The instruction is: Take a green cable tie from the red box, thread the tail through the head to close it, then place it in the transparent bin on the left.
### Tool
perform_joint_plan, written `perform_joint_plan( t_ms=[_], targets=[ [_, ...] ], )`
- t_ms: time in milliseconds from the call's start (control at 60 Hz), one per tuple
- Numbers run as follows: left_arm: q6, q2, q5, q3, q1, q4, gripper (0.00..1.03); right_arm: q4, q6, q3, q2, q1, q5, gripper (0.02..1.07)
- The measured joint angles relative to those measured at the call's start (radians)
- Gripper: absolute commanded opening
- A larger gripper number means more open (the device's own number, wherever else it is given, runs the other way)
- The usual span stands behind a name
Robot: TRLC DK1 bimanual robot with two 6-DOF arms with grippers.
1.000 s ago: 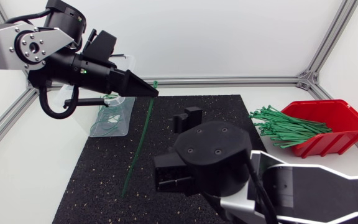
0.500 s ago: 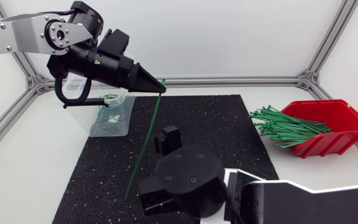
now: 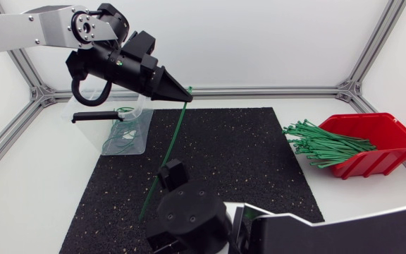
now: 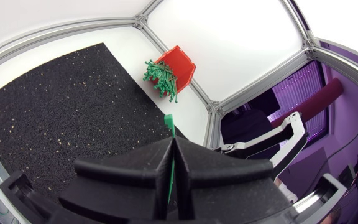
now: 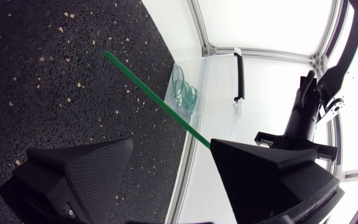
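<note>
Upper left, my left gripper [image 3: 182, 95] pinched one green cable tie [image 3: 173, 143]; my right gripper [image 5: 171, 146] stood spread; one red box [image 3: 390, 132] right, one transparent bin [image 3: 144, 131] left

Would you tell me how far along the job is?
Done: one green cable tie is out of the red box, pinched in the left gripper. In hand: the open right gripper is at its tail. Left: threading it, then the transparent bin.

Left hand [image 3: 186, 97] moves the green cable tie [image 3: 175, 137] rightward. Right hand [image 5: 171, 142] slides leftward, fingers now just short of it.
</note>
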Motion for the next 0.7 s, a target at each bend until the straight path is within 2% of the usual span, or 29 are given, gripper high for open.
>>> perform_joint_plan(
  t_ms=[350,700],
  targets=[
    [0.169,0.049,0.003,0.088,0.007,-0.2,0.03,0.085,-0.084,0.015,0.058,0.021,-0.015,0.93],
    [0.283,0.089,0.003,0.106,0.008,-0.303,0.03,0.135,-0.153,0.017,0.11,0.056,-0.039,0.93]
  ],
)
